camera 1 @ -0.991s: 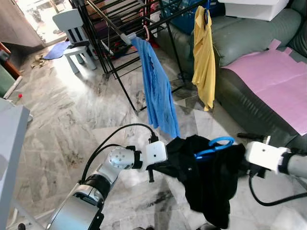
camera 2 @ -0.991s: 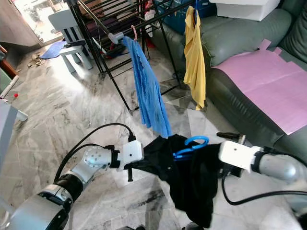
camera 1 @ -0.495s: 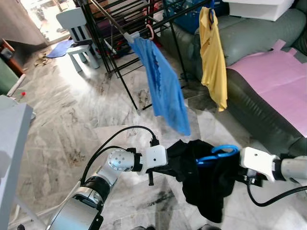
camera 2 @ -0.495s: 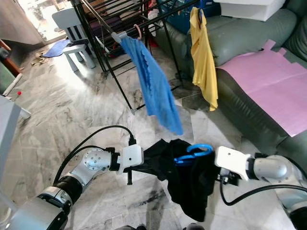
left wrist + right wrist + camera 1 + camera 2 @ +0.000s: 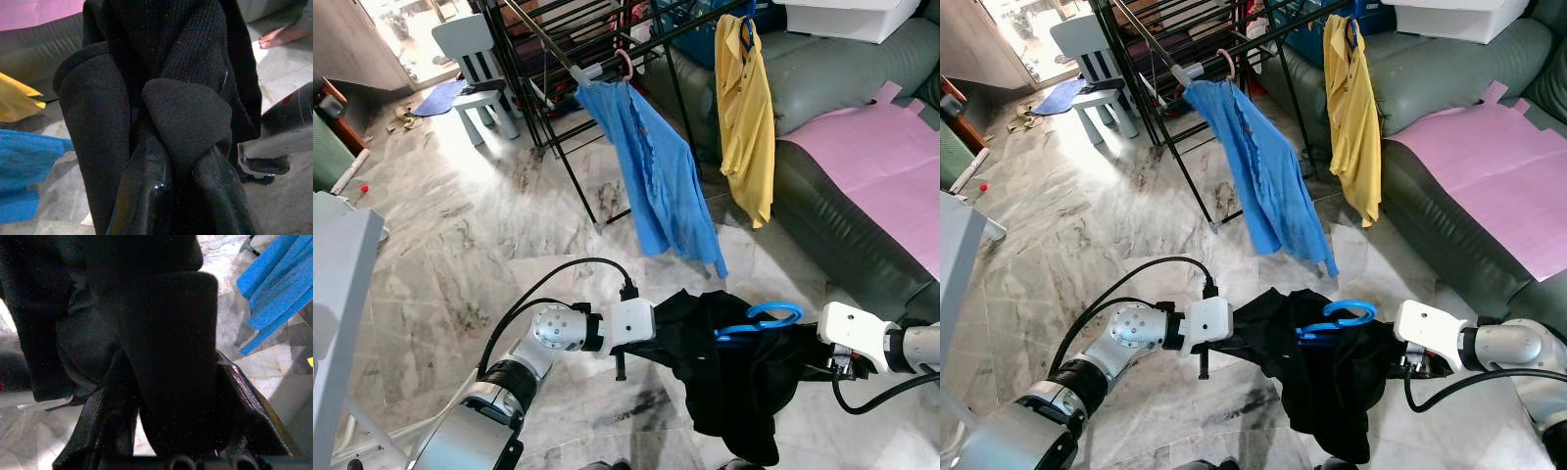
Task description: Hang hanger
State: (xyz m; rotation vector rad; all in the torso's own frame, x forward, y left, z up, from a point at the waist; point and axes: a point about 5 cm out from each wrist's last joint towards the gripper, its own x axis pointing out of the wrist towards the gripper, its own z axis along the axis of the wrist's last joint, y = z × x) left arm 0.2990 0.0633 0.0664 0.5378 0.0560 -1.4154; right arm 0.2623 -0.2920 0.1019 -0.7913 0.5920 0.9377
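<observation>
Lower now: blue hanger (image 5: 759,320), black garment (image 5: 734,377).

Living room with a marble floor, a sofa and a clothes rack.

The grey-veined marble floor (image 5: 460,245) shines where daylight falls from the upper left. A black metal drying rack (image 5: 558,59) stands at the back, with a blue shirt (image 5: 656,176) and a yellow shirt (image 5: 744,108) hanging from it. A pale child's chair (image 5: 475,64) stands beside the rack. A dark green sofa (image 5: 842,69) on the right carries a pink sheet (image 5: 881,166).

A green sofa (image 5: 842,69) bears a pink sheet (image 5: 871,157); a plastic chair (image 5: 475,69) stands apart.
</observation>
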